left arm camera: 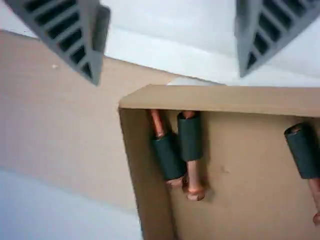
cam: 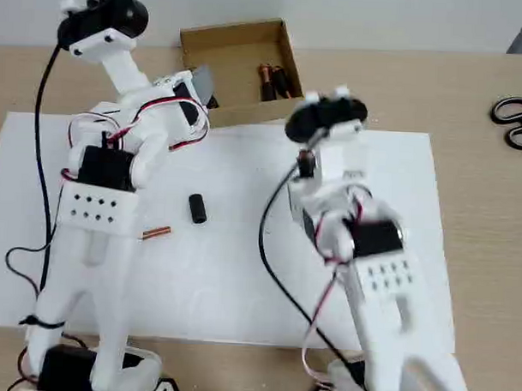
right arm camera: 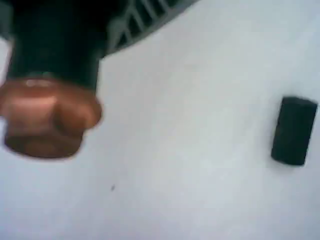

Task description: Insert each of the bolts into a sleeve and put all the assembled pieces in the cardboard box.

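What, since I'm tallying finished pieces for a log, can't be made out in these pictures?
- High view: the assembled pieces in the cardboard box are small and dark; count unclear.
- Left wrist view: the piece lying apart from the pair is cut off by the frame edge.
- Right wrist view: the held piece is blurred by closeness and cut off by the edge; bolt depth unreadable.
- High view: scissors cut off by the edge.

You see a white sheet (cam: 198,279) covering the wooden desk (cam: 470,91); scissors (cam: 519,121) lie on bare desk, beside the sheet.
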